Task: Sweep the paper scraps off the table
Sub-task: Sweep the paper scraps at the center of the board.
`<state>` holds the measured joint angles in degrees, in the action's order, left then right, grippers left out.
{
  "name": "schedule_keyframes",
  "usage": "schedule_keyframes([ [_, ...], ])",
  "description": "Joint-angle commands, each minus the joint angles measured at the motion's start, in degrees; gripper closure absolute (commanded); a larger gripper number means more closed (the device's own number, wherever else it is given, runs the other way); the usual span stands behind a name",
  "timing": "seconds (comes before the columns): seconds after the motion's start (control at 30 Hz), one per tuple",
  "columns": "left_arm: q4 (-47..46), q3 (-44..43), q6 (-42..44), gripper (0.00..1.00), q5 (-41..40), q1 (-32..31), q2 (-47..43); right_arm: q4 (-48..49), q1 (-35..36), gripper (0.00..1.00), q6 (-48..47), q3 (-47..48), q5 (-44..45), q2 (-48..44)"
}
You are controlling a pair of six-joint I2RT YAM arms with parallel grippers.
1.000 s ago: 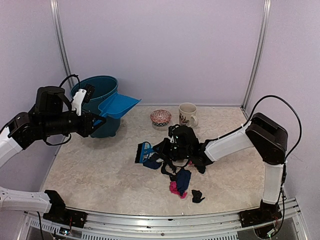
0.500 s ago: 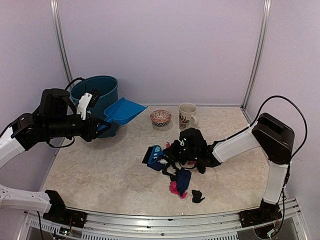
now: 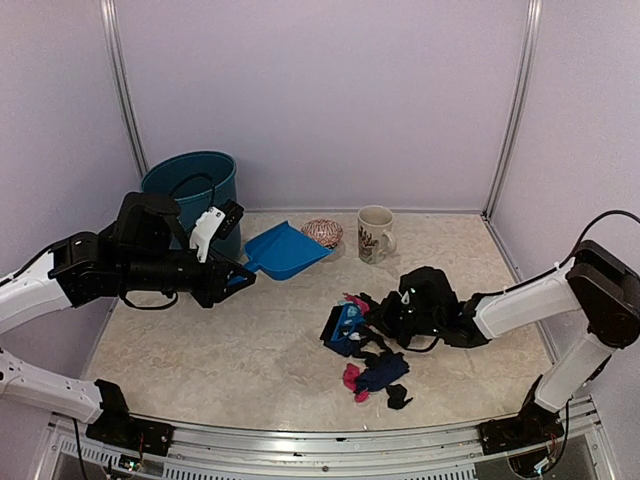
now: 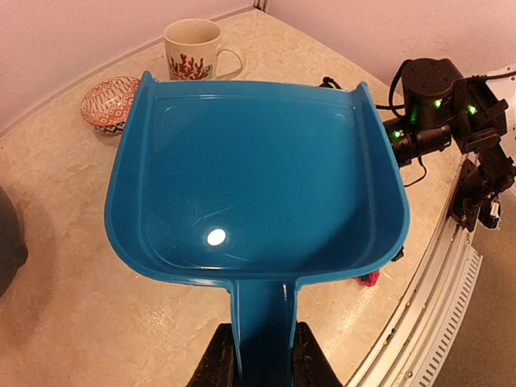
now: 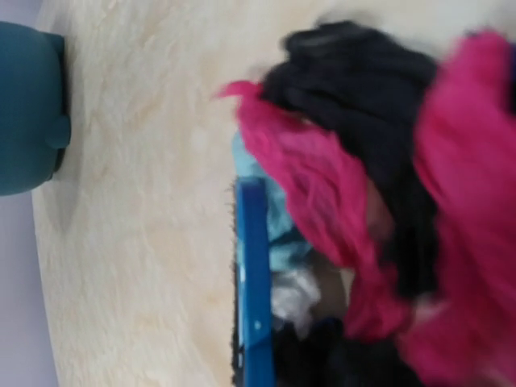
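On table (image 3: 200, 340), one mug (image 3: 375, 233), one bowl (image 3: 324, 231)

A blue plastic dustpan (image 3: 288, 250) sits angled just right of a tall teal bin (image 3: 190, 180) at back left. At its far lip is a red-patterned bowl (image 3: 322, 232), a cream mug (image 3: 376, 232) (red coral print, handle right) just beside it. A small blue brush (image 3: 343, 323) shows nearer the front.

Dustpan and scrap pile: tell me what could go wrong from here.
1. The dustpan in the left gripper is close to the bowl and mug; it might knock them.
2. Paper scraps lying nearer the table edge than the brush may get missed.
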<state>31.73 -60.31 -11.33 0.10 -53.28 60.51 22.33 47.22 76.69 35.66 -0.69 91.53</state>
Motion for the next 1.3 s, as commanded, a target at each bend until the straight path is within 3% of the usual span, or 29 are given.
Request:
schedule_keyframes([
  [0.0,-3.5,1.9,-1.4,1.0,-1.9,-2.5,0.7,-5.3,-0.6,1.0,-1.4,-5.4,2.5,-8.3],
  [0.33,-7.5,5.8,-2.1,1.0,-0.8,-2.8,1.6,-21.2,-0.6,1.0,-18.0,-3.0,3.6,-30.9],
  [0.57,-7.8,8.5,-4.5,1.0,-0.6,-2.9,1.0,-35.3,-0.6,1.0,-33.2,3.0,-7.2,-39.4],
  [0.77,-8.1,9.9,-5.5,1.0,-2.3,-2.9,-1.4,-42.9,0.3,1.0,-43.0,5.3,-25.0,-36.3],
  [0.83,-8.0,9.8,-5.1,1.0,-2.4,-2.9,-1.4,-46.6,2.4,1.0,-46.1,7.0,-26.2,-33.8],
  [1.03,-7.8,9.8,-4.5,1.0,-2.4,-2.9,-0.5,-58.5,9.3,1.0,-54.6,15.7,-20.2,-26.0],
  [1.27,-7.8,11.0,-4.2,1.0,-1.5,-2.9,0.0,-67.6,10.4,1.0,-60.4,21.9,-8.6,-17.2],
])
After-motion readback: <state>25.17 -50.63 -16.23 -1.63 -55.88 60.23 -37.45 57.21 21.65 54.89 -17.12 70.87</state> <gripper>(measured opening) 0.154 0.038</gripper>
